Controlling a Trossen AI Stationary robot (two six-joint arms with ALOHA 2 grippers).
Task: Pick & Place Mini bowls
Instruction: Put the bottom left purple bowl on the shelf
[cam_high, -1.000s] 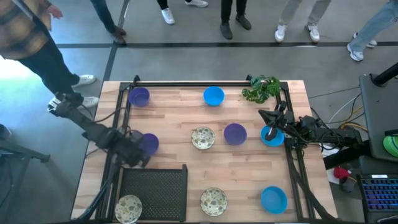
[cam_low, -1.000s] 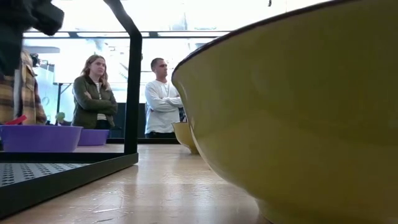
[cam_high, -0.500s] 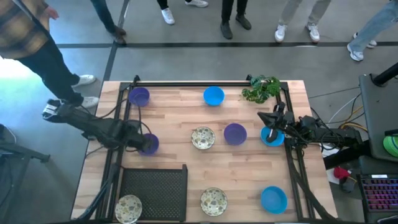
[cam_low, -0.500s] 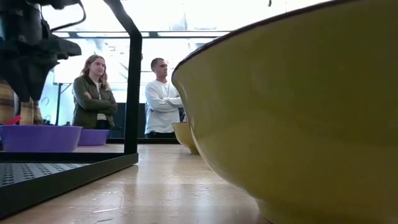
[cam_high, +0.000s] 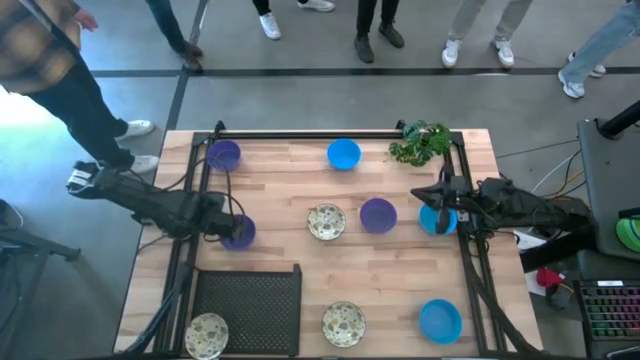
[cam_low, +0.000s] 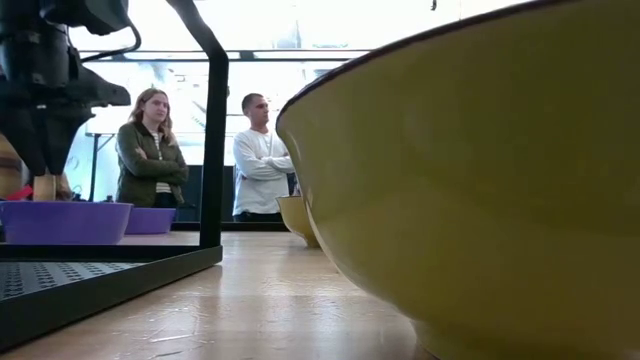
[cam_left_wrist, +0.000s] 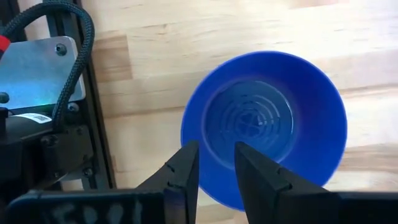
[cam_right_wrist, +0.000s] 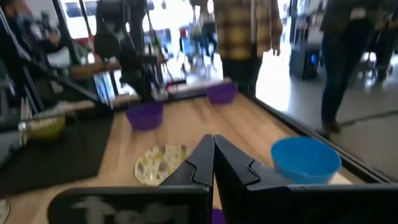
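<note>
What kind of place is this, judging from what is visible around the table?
Probably a robot demonstration area or lab, not a home. People stand around the wooden table watching, two robot arms work among small bowls, and a keyboard sits beside it.

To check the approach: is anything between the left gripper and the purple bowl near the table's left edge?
Nothing visible does. The left gripper is directly above the purple bowl, with its open fingers over the bowl's near rim. The right gripper is shut, by a blue bowl at the table's right edge.
</note>
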